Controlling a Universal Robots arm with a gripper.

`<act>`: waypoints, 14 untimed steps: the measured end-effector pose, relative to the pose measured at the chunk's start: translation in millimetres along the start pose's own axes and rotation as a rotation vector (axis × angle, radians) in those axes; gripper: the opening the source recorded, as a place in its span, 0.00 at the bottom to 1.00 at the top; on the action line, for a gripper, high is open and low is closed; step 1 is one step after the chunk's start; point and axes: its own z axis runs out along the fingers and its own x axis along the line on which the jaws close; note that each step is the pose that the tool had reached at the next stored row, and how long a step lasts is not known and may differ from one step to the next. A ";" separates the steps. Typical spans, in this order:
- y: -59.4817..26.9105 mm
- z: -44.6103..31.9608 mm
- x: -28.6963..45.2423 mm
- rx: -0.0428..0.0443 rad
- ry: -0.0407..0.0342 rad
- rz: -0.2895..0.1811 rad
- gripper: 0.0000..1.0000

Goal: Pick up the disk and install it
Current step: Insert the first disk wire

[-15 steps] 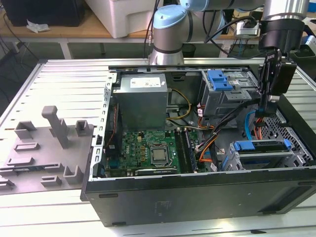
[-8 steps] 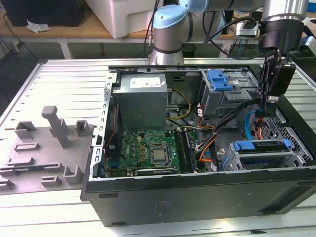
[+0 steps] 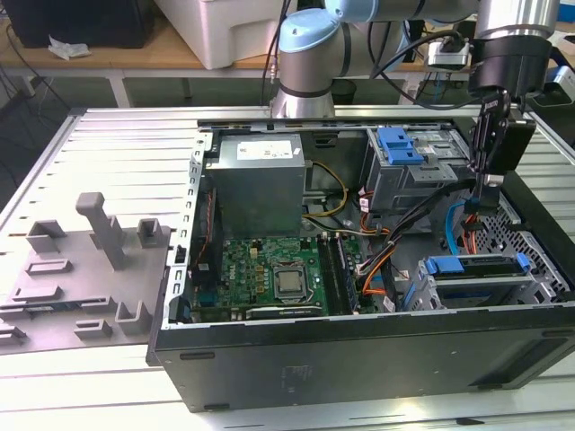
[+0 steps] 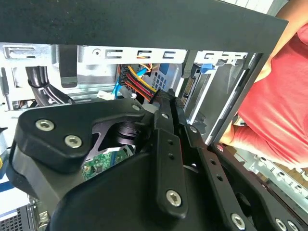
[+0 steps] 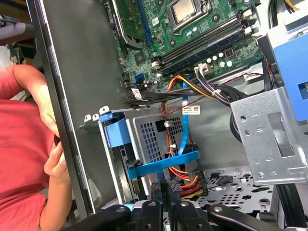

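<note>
Black gripper (image 3: 486,199): hangs over the open computer case (image 3: 359,355), above its corner on the exterior view's right. In both wrist views the fingers are drawn narrow together, with a cable connector between them.
Disk (image 3: 474,267): sits in a bay inside the case, below the gripper and apart from it. Its blue bracket faces up.
Cables (image 5: 185,180): red, yellow and orange, inside the case, near the disk.
Drive cage (image 3: 404,175): silver with a blue latch on top, inside the case by the far wall.
Power supply (image 3: 260,180): grey box, inside the case, far side.
Motherboard (image 3: 269,269): green, on the case floor.
Person: red sleeve (image 5: 19,144) and hand (image 5: 55,163), just outside the case wall.
</note>
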 end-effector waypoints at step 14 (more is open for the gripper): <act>1.5 -1.5 1.8 0.0028 -0.0004 -0.004 0.16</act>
